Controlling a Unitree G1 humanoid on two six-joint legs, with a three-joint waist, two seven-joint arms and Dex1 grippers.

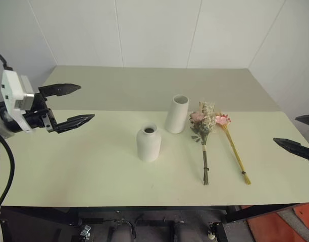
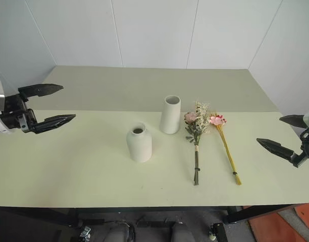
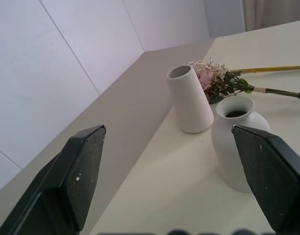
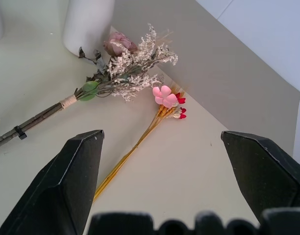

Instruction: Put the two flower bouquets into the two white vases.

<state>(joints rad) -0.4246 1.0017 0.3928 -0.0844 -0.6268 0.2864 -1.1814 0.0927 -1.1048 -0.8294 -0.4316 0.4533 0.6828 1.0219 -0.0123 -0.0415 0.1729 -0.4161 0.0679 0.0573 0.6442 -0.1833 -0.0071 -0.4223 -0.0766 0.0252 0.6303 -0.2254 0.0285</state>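
**Both pincers spread, flowers flat on the desk**

The left pincer (image 1: 67, 105) hovers with fingers apart. Well to its right on the pale green desk (image 1: 84, 171) stand the short matte white bottle vase (image 1: 149, 142) and the tall white cylinder vase (image 1: 177, 114). Next lie the rose bouquet (image 1: 202, 135) and slim yellow-stemmed bunch (image 1: 231, 143), left of the spread right pincer (image 2: 275, 135).

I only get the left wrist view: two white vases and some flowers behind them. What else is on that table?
Observer: A second, slimmer bouquet of yellow stems lies beside the rose bouquet, on the side away from the vases.
Operator: Is anything holding them?
Observer: No. The right gripper hovers off the table's edge, fingers apart.
Operator: Anything in the vases?
Observer: The bottle vase's mouth looks dark and empty; the tall vase holds no stems.
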